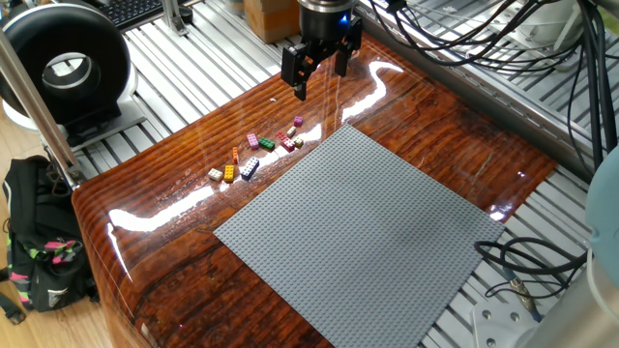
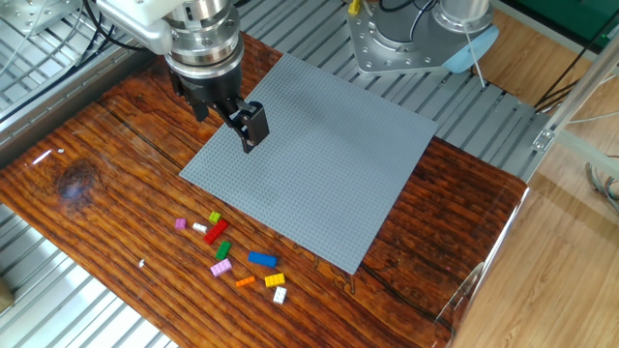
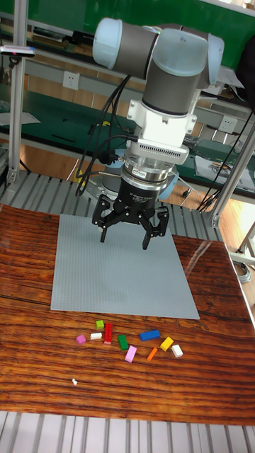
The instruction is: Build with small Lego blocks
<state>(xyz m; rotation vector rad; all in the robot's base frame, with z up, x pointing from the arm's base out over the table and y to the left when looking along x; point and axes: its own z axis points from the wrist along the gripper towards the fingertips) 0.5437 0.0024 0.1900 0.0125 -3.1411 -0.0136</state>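
Note:
The small Lego blocks (image 1: 256, 153) lie loose on the wooden table beside the grey baseplate (image 1: 368, 232). In the other fixed view the blocks (image 2: 237, 256) include a red one (image 2: 216, 231), a blue one (image 2: 261, 259) and a yellow one (image 2: 275, 280), all off the baseplate (image 2: 319, 164). My gripper (image 2: 225, 124) hangs open and empty above the plate's far corner, well away from the blocks. The tall view shows the gripper (image 3: 125, 239) over the baseplate (image 3: 120, 276) with its fingers spread, and the blocks (image 3: 127, 341) in a row nearer the front.
A black round device (image 1: 63, 68) and a backpack (image 1: 39, 246) stand left of the table. Cables (image 1: 522, 280) lie at the right corner. The arm's base (image 2: 416, 39) is mounted behind the plate. A tiny white scrap (image 2: 142, 262) lies near the table's edge.

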